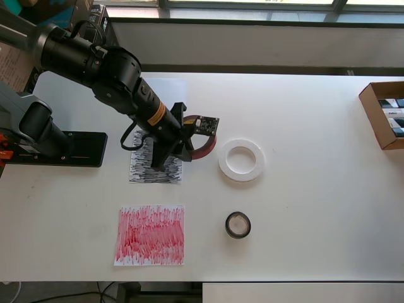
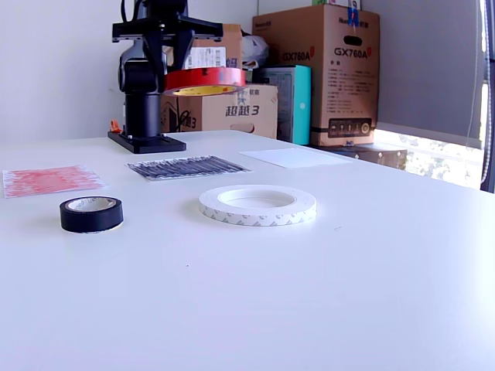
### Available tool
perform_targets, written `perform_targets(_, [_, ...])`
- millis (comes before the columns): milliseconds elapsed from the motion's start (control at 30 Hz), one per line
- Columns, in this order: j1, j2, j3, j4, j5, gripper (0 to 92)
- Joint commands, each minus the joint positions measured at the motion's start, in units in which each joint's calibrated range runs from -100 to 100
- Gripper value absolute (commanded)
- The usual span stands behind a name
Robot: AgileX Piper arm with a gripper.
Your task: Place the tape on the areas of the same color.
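My gripper [image 1: 184,142] is shut on a red tape roll [image 1: 206,149] and holds it in the air above the right edge of the black-scribble sheet [image 1: 155,166]. In the exterior view the red roll [image 2: 205,79] hangs level, well above the table, in the gripper [image 2: 172,63]. A white tape roll [image 1: 240,160] lies flat to the right of the black sheet. A small black tape roll [image 1: 238,225] lies nearer the front. The red-scribble sheet [image 1: 150,235] lies at the front left. The plain white sheet [image 2: 292,157] lies behind the black one, largely under the arm in the overhead view.
The arm's black base plate [image 1: 60,149] sits at the table's left in the overhead view. An open cardboard box [image 1: 384,115] stands at the right edge. Stacked cartons [image 2: 325,73] stand behind the table in the exterior view.
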Motion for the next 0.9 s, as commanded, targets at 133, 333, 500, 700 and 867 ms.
perform_targets(133, [-15.2,0.8,1.8,0.5,-5.5,0.0])
perform_targets(333, [-23.9,0.5,6.6,-5.0,-8.9,0.0])
perform_targets(500, [-30.0,0.2,9.3,-8.1,-13.6,0.0])
perform_targets(700, [-32.5,0.8,9.2,-8.4,-12.9,0.0])
perform_targets(867, [-33.7,2.4,8.8,-8.4,-11.1,0.0])
